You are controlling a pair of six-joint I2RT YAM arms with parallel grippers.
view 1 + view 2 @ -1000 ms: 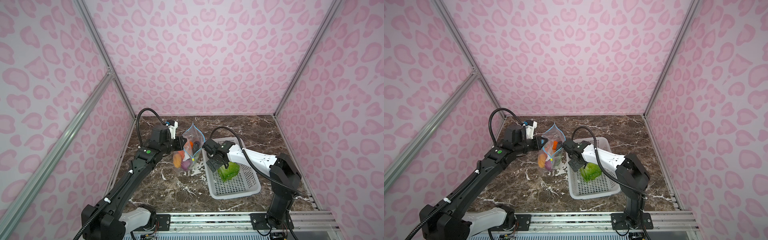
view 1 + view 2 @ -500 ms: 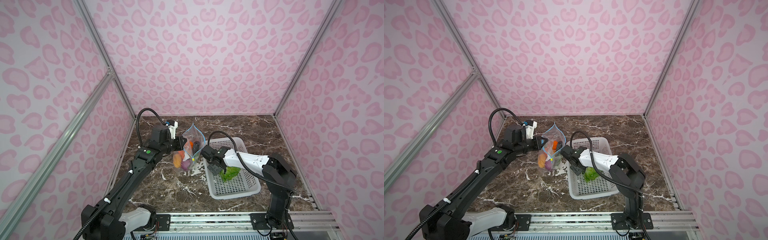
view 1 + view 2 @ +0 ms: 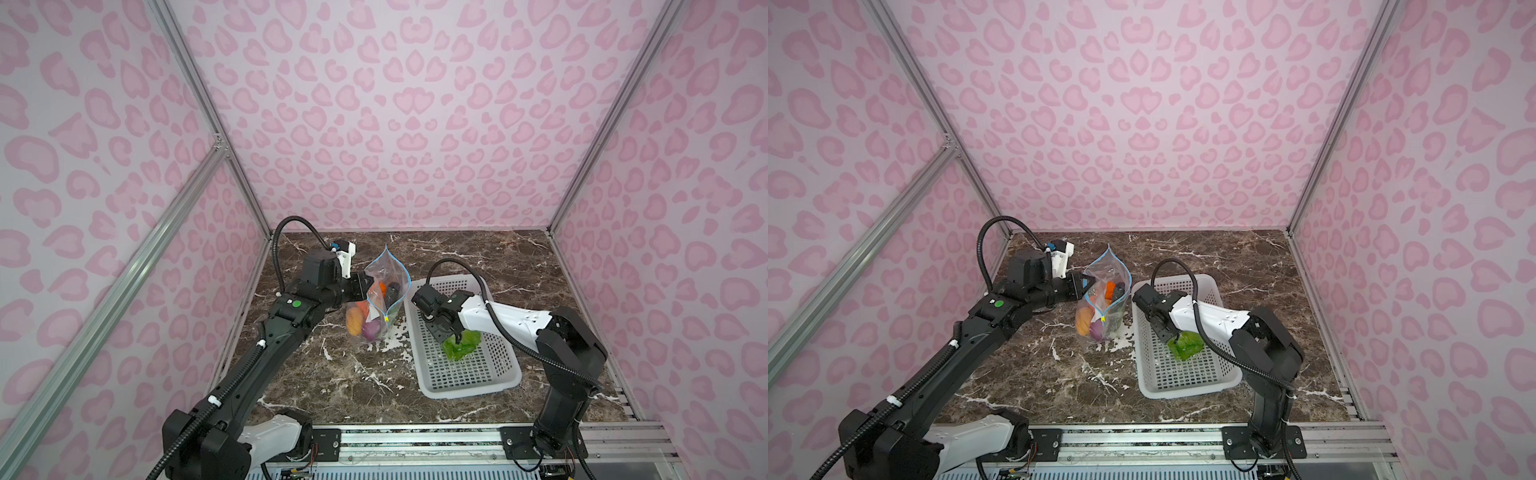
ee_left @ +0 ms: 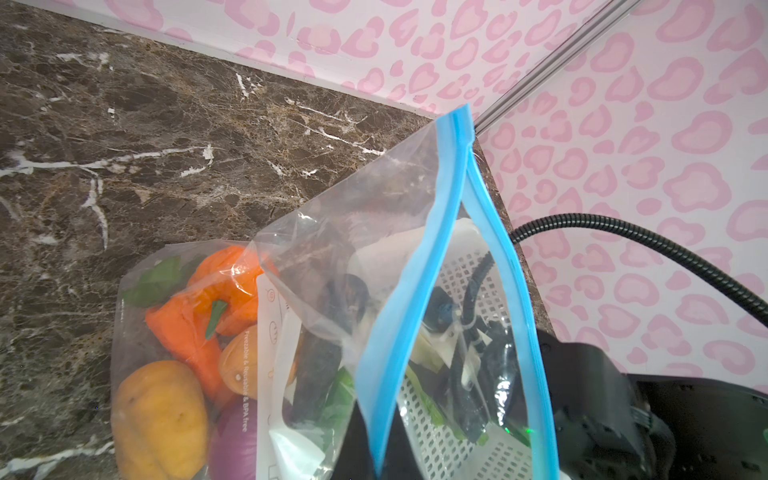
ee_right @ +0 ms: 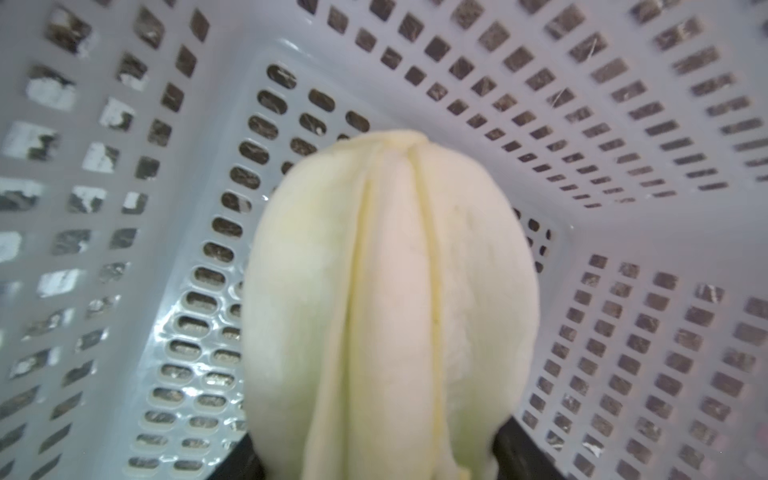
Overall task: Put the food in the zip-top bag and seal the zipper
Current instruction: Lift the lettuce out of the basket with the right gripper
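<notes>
- White perforated basket (image 3: 473, 376) sits on the marble table (image 3: 332, 374), just to the right of the bag. I see only the cabbage in it.
- Zip-top bag (image 3: 384, 270): clear and floppy, standing tall with its bottom on the table and its mouth gaping. The left gripper (image 3: 363, 286) is pinched tight on the bag's left edge and holds it up.
- Cabbage (image 3: 459, 348): green leaves in both top views, pale white-yellow ribs in the right wrist view (image 5: 390, 291). The right gripper (image 3: 453, 334) straddles it inside the basket, one dark finger at each side. I cannot tell whether the clamp is firm.
- In the bag, low down: yellow-brown potato (image 4: 160, 415), orange bell pepper, purple onion (image 4: 232, 440), dark cucumber (image 4: 320, 365).
- Zipper (image 4: 440, 249): light-blue strip; its two halves are parted and meet at the bag's peak.
</notes>
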